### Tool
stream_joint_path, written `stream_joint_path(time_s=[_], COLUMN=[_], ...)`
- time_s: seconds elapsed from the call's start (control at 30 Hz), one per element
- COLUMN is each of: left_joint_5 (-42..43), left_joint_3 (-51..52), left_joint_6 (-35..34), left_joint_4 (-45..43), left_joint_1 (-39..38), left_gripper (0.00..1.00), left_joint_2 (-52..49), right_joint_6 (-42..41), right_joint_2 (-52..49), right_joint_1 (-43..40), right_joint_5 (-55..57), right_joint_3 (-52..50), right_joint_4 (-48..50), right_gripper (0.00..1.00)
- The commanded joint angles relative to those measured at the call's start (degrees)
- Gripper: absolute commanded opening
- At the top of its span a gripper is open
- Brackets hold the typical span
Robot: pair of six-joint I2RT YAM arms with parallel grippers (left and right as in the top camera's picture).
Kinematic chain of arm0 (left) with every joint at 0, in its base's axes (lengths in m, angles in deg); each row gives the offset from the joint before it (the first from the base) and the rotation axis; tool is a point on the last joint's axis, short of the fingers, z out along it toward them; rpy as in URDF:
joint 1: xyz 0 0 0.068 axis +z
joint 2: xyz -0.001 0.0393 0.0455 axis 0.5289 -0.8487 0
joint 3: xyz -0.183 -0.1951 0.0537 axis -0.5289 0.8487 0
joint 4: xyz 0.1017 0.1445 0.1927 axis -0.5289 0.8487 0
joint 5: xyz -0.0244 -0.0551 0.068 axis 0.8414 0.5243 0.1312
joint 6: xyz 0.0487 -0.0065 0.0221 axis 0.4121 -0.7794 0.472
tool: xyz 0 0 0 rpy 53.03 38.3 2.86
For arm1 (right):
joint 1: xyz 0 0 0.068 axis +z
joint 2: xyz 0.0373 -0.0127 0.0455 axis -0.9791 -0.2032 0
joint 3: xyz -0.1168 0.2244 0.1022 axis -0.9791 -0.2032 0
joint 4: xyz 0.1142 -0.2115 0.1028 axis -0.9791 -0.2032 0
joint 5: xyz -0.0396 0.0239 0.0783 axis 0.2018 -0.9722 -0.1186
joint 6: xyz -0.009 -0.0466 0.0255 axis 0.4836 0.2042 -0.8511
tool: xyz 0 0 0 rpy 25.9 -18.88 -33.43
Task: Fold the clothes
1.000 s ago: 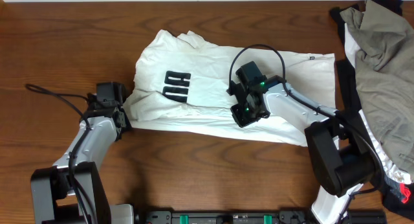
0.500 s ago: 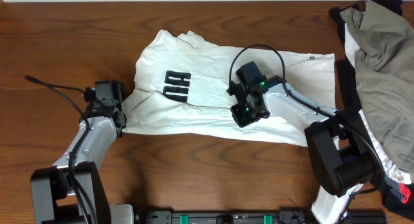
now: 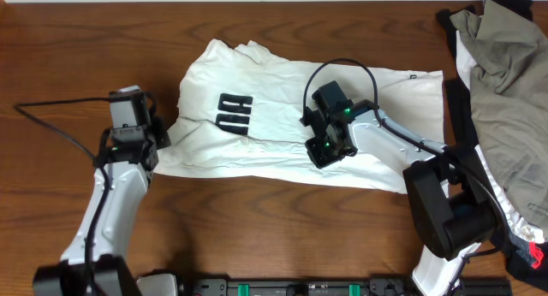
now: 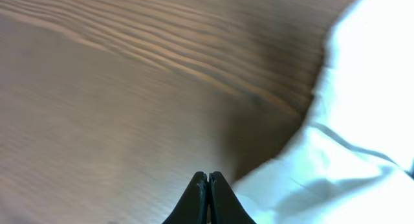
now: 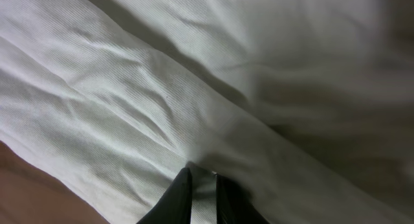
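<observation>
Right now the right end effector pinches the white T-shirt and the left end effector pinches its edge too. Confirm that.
Not quite. The left end effector pinches nothing: the left wrist view shows it shut and empty, over the bare table beside the white T-shirt. The right end effector does pinch the fabric.

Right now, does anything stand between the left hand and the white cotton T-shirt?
Nothing visible does. The shut left hand is over the brown wooden table, beside the edge of the white cotton T-shirt.
</observation>
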Motion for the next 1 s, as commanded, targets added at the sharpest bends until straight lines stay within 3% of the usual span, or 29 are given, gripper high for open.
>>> stream_joint_path(time_s=[0.0, 0.23, 0.37, 0.53, 0.73, 0.97], left_joint_5=[6.1, 5.9, -1.6, -8.8, -8.8, -8.6], left_joint_3=[0.0, 0.0, 0.0, 0.0, 0.0, 0.0], left_joint_6=[0.9, 0.9, 0.9, -1.2, -9.2, -11.2], left_joint_4=[0.7, 0.9, 2.2, 4.8, 13.2, 19.3], left_joint_1=[0.0, 0.2, 0.2, 0.2, 0.2, 0.2], left_gripper=[0.06, 0.06, 0.06, 0.06, 0.06, 0.06], left_joint_2=[-5.9, -16.4, -19.7, -20.0, -20.0, -20.0], right_joint_6=[-0.4, -0.4, -0.4, -0.4, -0.4, -2.0], right_joint_2=[-2.3, -2.3, -2.3, -2.3, -2.3, -2.1], right_joint_1=[-0.4, -0.6, -0.7, -0.9, -0.9, -0.8], right_joint_5=[2.6, 2.6, 2.6, 2.6, 2.6, 2.6], right_joint_3=[-0.7, -0.7, -0.7, -0.7, -0.7, -0.6], right_joint_4=[-0.8, -1.1, -1.5, -1.7, -2.1, -2.2], right_gripper=[0.13, 0.13, 0.13, 0.13, 0.13, 0.12])
